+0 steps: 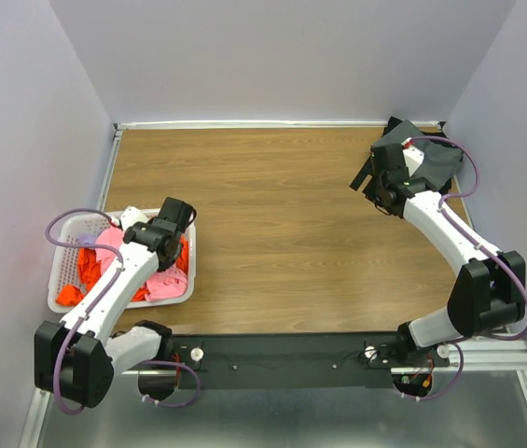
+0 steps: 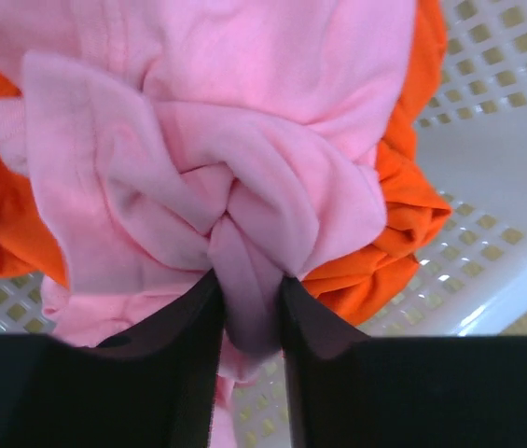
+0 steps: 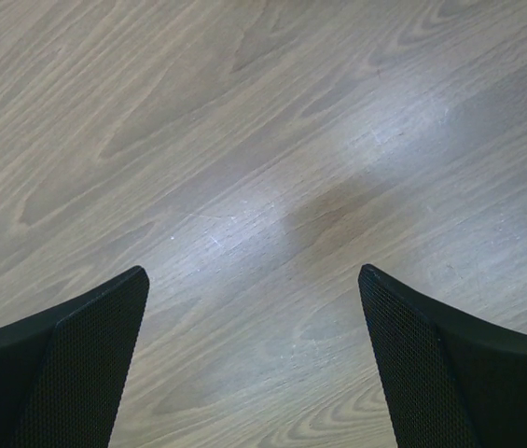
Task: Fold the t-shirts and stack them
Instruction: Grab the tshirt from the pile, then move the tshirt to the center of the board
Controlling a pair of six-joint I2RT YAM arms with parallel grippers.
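A light pink t-shirt lies bunched on a bright orange t-shirt inside the white basket at the left. My left gripper reaches into the basket and is shut on a fold of the pink t-shirt; the orange t-shirt shows beside it. A dark grey t-shirt lies at the far right corner. My right gripper is open and empty above bare wood, just left of the dark shirt.
The white slotted basket stands at the table's left edge. Grey walls enclose the wooden table on three sides. A black rail with the arm bases runs along the near edge.
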